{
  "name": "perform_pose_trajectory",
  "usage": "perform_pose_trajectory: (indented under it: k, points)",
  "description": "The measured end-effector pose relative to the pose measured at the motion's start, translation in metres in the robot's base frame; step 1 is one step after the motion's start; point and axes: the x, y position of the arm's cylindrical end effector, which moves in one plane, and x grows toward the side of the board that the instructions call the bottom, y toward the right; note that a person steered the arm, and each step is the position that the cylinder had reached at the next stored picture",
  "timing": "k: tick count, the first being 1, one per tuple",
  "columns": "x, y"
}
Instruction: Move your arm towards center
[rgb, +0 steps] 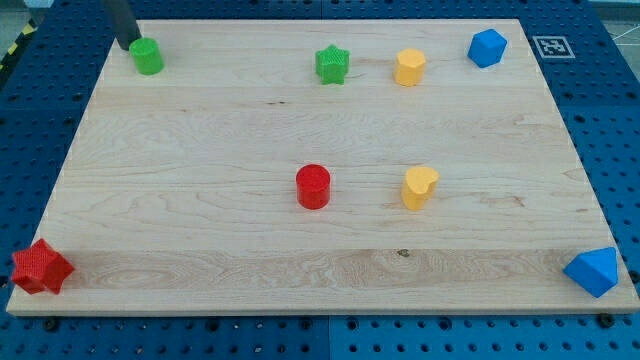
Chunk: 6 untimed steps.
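My tip (127, 44) is at the view's top left corner of the wooden board (200, 230), just left of a green cylinder-like block (147, 56), close to touching it. A green star block (332, 65) and a yellow block (409, 67) lie along the top edge, with a blue block (487, 47) at the top right. A red cylinder (313, 186) and a yellow heart-like block (420, 187) sit near the board's middle. A red star (40, 267) is at the bottom left corner. A blue block (594, 271) is at the bottom right corner.
The board lies on a blue perforated table (30, 120). A black-and-white marker tag (552, 46) sits off the board's top right corner.
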Motion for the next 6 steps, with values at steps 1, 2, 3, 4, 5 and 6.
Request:
perform_pose_trajectory:
  k: [1, 2, 3, 4, 5, 6]
  points:
    - [-0.018, 0.005]
    - [-0.027, 0.007]
    - [-0.029, 0.007]
    - [-0.03, 0.009]
    - [-0.03, 0.012]
    - [-0.03, 0.016]
